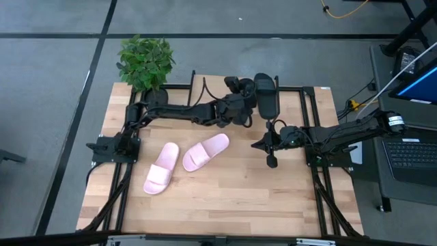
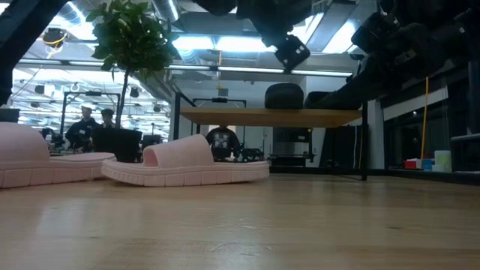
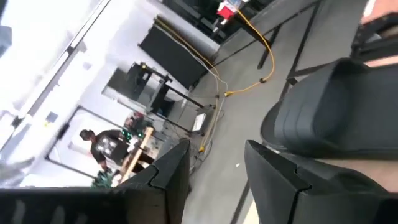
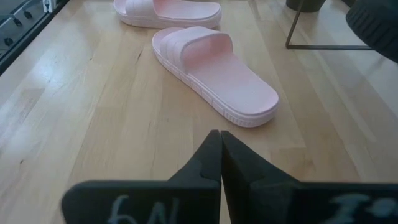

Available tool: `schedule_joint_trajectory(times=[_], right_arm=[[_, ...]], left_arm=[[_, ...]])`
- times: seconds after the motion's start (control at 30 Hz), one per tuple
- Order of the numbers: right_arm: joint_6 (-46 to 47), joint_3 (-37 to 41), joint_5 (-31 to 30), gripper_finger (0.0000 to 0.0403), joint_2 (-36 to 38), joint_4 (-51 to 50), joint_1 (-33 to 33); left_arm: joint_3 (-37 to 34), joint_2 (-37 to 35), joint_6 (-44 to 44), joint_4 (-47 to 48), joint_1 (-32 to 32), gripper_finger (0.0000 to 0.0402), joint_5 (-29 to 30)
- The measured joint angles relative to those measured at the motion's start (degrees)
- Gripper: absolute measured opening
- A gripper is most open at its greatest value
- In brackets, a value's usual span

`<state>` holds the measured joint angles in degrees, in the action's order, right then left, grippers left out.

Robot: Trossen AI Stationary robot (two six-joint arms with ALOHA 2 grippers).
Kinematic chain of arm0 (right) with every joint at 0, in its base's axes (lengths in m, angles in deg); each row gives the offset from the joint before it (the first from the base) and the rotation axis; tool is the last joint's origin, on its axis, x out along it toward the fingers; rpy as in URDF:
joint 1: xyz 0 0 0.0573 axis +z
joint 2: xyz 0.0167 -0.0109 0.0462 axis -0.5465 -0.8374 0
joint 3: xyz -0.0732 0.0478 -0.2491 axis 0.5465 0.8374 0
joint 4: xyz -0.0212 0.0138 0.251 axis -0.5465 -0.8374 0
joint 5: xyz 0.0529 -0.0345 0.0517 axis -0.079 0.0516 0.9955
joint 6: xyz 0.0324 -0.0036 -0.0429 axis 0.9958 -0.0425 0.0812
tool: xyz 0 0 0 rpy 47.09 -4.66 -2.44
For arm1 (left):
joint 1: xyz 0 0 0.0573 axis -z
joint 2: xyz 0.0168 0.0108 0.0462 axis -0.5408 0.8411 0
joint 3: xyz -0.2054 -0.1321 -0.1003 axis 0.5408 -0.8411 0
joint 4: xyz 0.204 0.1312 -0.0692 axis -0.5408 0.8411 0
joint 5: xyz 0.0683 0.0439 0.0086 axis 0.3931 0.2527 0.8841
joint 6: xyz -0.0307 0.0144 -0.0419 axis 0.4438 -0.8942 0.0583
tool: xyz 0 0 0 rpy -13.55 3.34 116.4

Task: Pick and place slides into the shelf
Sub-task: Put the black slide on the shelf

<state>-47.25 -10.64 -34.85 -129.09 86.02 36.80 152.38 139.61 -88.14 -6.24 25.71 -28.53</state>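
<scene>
Over the shelf [image 1: 287, 92], left claw [image 1: 240, 87] gapes beside black slide [image 1: 265, 93].

Two light-pink slides [image 1: 183, 162] ctr-left on pale wood table [image 1: 239, 198]; black slide [image 1: 266, 94] top ctr; green plant [image 1: 145, 61] upper left.

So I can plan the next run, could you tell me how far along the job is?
One black slide lies on the shelf, the left gripper beside it with jaws open. Nothing is gripped. Both pink slides wait on the table, the right gripper, jaws shut, hovering near them.
</scene>
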Motion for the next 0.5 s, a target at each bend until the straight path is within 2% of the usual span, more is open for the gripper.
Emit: schedule_joint_trajectory(times=[0.13, 0.33, 0.5], right_arm=[[-0.03, 0.00, 0.00, 0.0004, 0.00, -0.19, 0.00], [-0.06, 0.00, 0.00, 0.0004, 0.00, -0.21, 0.01], [-0.09, 0.00, -0.01, 0.0004, 0.00, -0.20, -0.01]], left_arm=[[2.39, 0.00, -1.45, 7.13, 0.90, 0.0146, -0.94], [5.59, 0.00, 1.93, 22.07, 1.18, 0.0142, -9.89], [6.71, 0.00, 2.84, 26.72, -0.17, 0.0129, -12.04]])
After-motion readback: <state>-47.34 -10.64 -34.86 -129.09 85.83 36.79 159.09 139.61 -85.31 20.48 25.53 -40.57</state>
